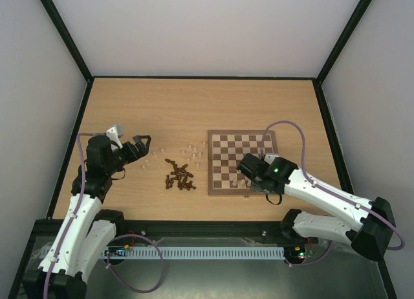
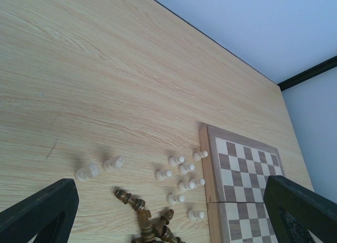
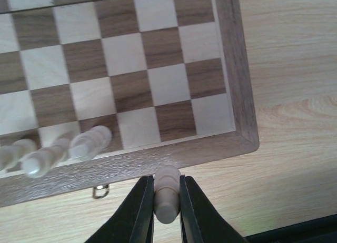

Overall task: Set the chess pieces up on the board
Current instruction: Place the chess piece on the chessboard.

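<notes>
Cream rounded chess piece (image 3: 167, 206) pinched in the right hand (image 3: 167, 186) beside the board's (image 3: 234, 85) frame; left hand (image 2: 171, 184) wide.

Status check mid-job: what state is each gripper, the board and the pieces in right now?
Left gripper: open, holding nothing.
Right gripper: shut on a pale piece.
Board: lying flat, most squares bare.
Three pale pieces: on the board's edge row, by the clasp.
Other pale pieces: loose on the table, beside the board.
Dark pieces: heaped on the table, off the board.
</notes>
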You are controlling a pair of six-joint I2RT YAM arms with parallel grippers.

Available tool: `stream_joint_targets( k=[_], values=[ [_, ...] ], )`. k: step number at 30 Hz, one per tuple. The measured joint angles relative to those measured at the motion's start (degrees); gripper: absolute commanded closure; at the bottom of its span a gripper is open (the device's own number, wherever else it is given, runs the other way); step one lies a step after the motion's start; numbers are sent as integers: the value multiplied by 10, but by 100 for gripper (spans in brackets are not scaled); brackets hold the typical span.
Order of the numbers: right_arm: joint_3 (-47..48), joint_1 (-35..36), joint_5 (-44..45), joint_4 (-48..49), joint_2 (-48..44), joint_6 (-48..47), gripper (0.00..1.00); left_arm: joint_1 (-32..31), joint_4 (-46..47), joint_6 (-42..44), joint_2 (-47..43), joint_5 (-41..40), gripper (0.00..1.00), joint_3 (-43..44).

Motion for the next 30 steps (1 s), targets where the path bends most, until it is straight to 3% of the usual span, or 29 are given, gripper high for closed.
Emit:
stream_joint_targets(
  k=[9,30],
  values=[
    [-50,-57,-21,49,-4,-15,89,0,1,4,0,5,0,0],
    [-50,-60,-36,124,61,-24,84,0,2,7,4,6,0,0]
  ],
)
